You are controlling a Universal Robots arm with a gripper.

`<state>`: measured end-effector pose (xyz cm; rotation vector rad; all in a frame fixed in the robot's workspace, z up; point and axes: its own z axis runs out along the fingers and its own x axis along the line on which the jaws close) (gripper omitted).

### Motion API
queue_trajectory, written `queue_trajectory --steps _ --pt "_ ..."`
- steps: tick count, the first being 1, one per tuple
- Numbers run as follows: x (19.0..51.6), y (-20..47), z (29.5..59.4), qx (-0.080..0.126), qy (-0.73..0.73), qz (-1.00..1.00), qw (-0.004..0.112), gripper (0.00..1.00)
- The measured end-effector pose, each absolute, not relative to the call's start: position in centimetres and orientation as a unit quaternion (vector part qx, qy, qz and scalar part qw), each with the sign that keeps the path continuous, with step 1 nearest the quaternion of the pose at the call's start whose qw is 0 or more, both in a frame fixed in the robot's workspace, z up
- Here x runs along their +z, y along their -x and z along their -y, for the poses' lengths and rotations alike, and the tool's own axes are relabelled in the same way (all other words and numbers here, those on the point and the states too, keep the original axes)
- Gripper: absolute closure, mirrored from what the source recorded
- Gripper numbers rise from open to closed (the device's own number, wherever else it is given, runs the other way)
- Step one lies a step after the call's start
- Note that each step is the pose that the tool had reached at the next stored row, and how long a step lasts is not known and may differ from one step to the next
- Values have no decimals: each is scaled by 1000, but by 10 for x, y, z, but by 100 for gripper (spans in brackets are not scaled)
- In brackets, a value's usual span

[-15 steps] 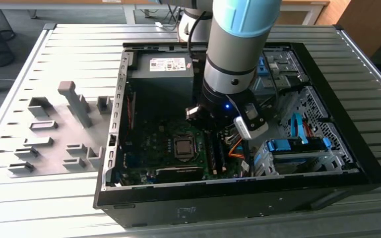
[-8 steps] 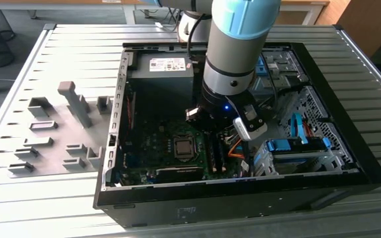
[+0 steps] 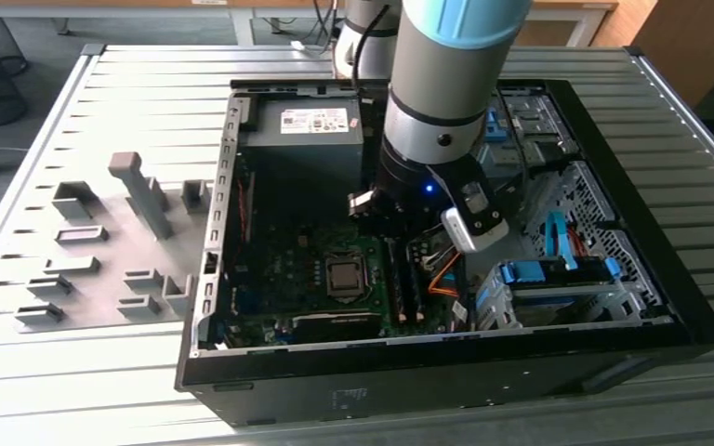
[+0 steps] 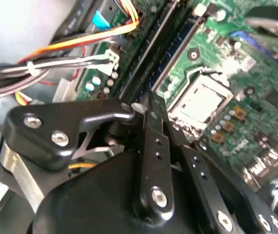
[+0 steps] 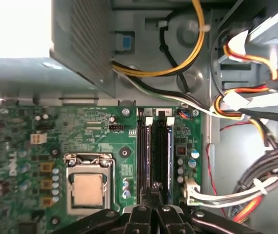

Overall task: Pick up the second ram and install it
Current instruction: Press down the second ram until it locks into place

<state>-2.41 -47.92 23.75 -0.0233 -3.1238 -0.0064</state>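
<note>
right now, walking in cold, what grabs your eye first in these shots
The grey and blue robot arm plunging into the open black computer case on the slatted metal table. Its gripper hangs right over the black memory slots beside the silver processor socket on the green motherboard. Bright orange and yellow cables run alongside the board.

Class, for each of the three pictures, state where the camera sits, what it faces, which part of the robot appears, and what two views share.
Exterior view: off the arm, above, facing the open black computer case; the grey arm reaches in.
First wrist view: on the arm, facing the green motherboard; the black gripper is closed over the long black memory slots.
Second wrist view: on the arm, oblique; gripper linkage up close.
Both wrist views share the square silver processor socket.
</note>
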Motion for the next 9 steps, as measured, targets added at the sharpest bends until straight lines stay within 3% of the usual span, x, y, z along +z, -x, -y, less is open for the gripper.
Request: queue_trajectory --steps 9 --pt "241 24 479 -2 8 1000 9 90"
